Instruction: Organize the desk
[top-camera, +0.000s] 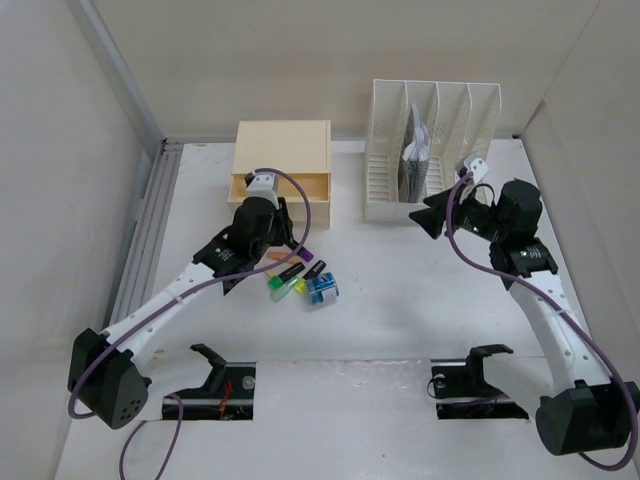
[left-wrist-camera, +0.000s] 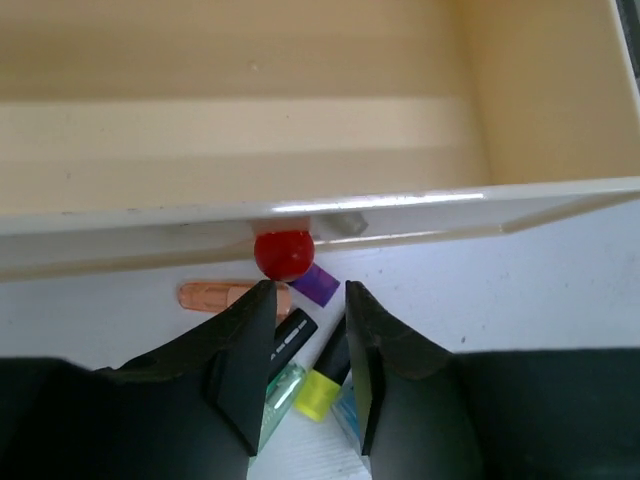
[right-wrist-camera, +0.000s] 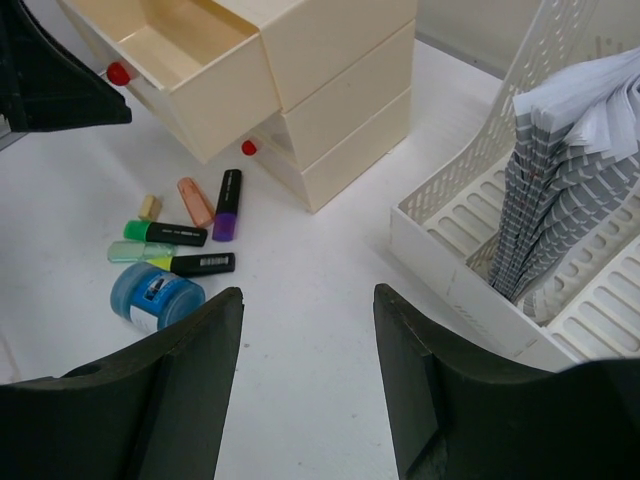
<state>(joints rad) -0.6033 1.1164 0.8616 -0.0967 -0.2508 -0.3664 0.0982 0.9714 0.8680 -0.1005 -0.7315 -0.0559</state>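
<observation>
1. White walls box in the desk (top-camera: 400, 330), which lies under everything; the drawer (top-camera: 305, 187) stands open at 11 o'clock.
2. Left gripper (left-wrist-camera: 308, 292), slightly parted, holds nothing, just short of the red knob (left-wrist-camera: 283, 253). A shove could slam the drawer shut.
3. Markers (top-camera: 290, 272) lie beneath it, and dipping low may scatter them.
4. Right gripper (right-wrist-camera: 308, 295) is open and empty near the rack (right-wrist-camera: 450, 270).

Beige drawer box (top-camera: 283, 150) at the back, top drawer (right-wrist-camera: 190, 60) pulled out, round red knob (left-wrist-camera: 284, 253) on its front. Second red knob (right-wrist-camera: 248, 147) on a lower, shut drawer. To the right of the box, white slotted file rack (top-camera: 432, 150) holding a sheaf of grey and white papers (top-camera: 416, 155) upright in one slot. In front of the box, a loose cluster: purple-capped black marker (right-wrist-camera: 227, 205), green highlighter (right-wrist-camera: 165, 233), pale green highlighter (right-wrist-camera: 140, 251), yellow-tipped black highlighter (right-wrist-camera: 190, 264), short peach stick (right-wrist-camera: 195, 201), small tan piece (right-wrist-camera: 149, 207), small blue tub (right-wrist-camera: 155, 296) with a white label.
</observation>
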